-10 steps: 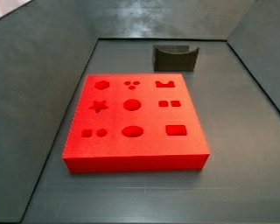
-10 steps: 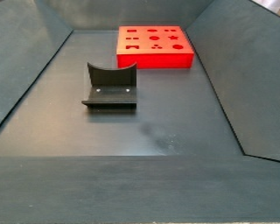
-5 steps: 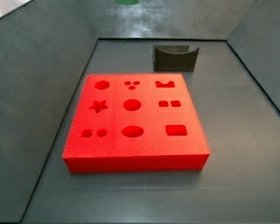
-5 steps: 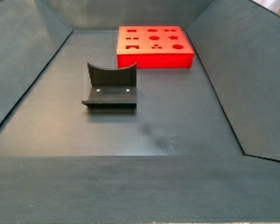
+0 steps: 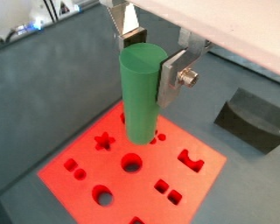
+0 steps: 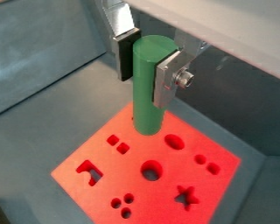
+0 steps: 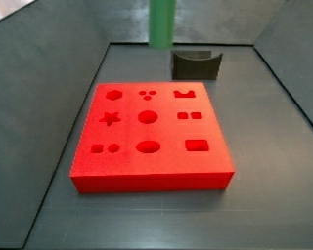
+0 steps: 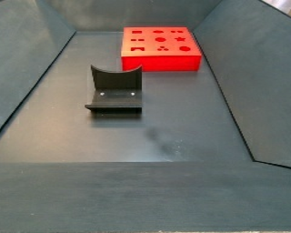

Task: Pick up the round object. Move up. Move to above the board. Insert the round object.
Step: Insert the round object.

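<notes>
My gripper (image 5: pixel 150 59) is shut on the round object (image 5: pixel 140 94), a slim green peg held upright, seen in both wrist views (image 6: pixel 149 83). It hangs well above the board (image 5: pixel 101 184), a flat bright red block with cut-out holes, which lies below in both wrist views (image 6: pixel 101 162). In a side view the peg (image 7: pixel 162 21) shows at the top edge, above the far end of the board (image 7: pixel 120 161); the gripper itself is out of that frame. In a side view the board (image 8: pixel 160 60) shows, with peg and gripper out of view.
The fixture (image 7: pixel 196 64), a dark grey notched block, stands on the floor just beyond the board, also seen in a side view (image 8: pixel 114 91) and a wrist view (image 5: pixel 257 122). Sloped grey walls (image 7: pixel 42 59) enclose the floor.
The green peg has come down into the top of a side view, where only its tip showed half a second ago and nothing a second ago. Board and fixture have not moved.
</notes>
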Available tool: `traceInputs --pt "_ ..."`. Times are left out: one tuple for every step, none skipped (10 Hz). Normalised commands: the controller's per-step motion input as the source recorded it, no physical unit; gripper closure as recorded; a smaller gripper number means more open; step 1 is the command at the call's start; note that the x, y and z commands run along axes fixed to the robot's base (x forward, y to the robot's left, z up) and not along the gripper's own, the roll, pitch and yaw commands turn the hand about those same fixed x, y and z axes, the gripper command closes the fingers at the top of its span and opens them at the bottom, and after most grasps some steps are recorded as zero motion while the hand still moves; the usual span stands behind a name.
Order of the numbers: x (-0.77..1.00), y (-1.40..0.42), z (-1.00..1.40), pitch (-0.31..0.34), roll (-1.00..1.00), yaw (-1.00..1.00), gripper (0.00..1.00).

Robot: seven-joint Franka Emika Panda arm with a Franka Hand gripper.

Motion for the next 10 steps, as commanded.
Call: traceInputs --pt "0.22 0.07 -0.80 -0.007 0.22 0.26 1.00" --pt "0.07 0.00 -0.75 -0.033 0.25 0.31 1.00" --pt "0.00 0.00 -0.79 -0.074 0.23 0.38 1.00" --pt "-0.05 0.00 -0.80 -0.096 0.23 0.36 1.00" --pt "-0.10 0.00 -0.77 -0.104 0.26 0.33 1.00" --pt "-0.05 -0.01 -0.73 -0.134 0.25 0.29 1.00" --pt "-0.13 -0.08 -0.74 -0.146 0.27 0.20 1.00" --pt "0.00 0.00 -0.02 0.000 0.00 0.00 1.00" --pt "-0.38 -0.04 -0.29 -0.090 0.00 -0.23 1.00" --pt "-0.66 -0.07 -0.34 -0.106 0.00 -0.39 1.00"
